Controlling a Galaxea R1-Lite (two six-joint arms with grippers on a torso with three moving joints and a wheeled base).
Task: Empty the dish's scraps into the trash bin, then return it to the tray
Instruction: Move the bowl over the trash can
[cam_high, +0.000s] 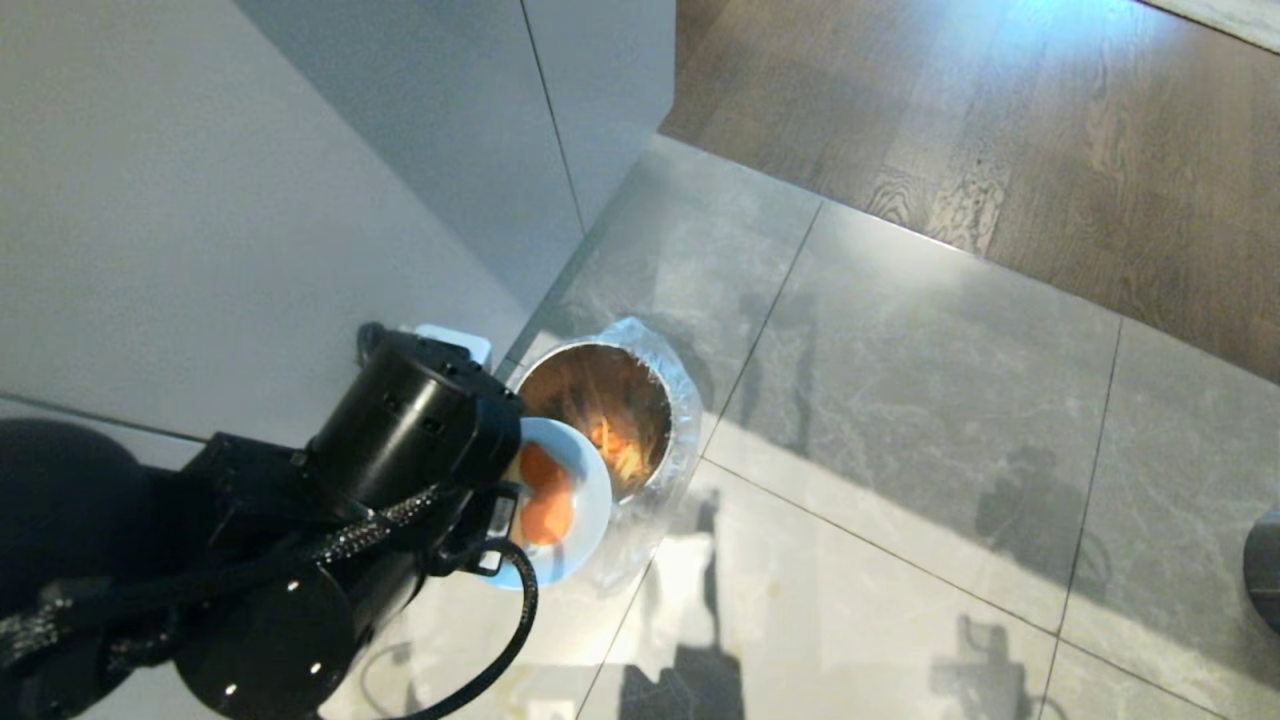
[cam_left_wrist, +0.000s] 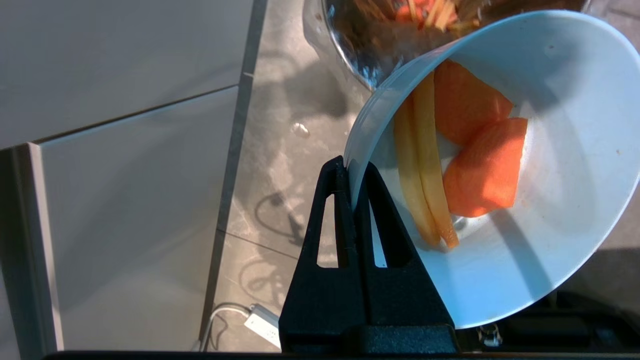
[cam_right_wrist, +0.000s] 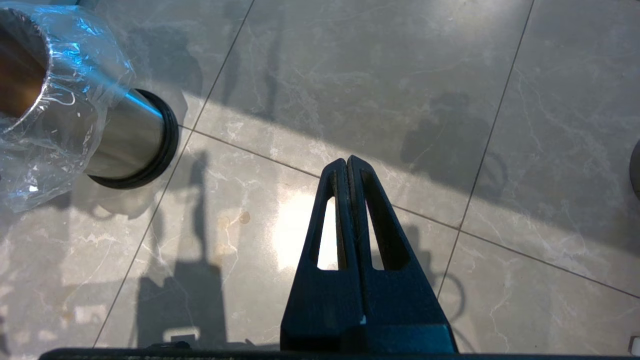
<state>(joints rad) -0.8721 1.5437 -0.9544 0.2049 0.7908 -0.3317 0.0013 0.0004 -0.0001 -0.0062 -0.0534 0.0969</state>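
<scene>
Left gripper (cam_left_wrist: 352, 172) pinches the rim of the dish (cam_left_wrist: 565, 165), jaws clamped on its wall; dish tipped at the near lip of the trash bin (cam_high: 600, 420). Scraps (cam_left_wrist: 470, 165) cling inside the dish; some carrot and strips already lie in the bin. Judgement: emptying partly done, return to tray pending; tray not in view. Right gripper (cam_right_wrist: 348, 167) closed and empty over the floor beside the bin. No readable writing.
</scene>
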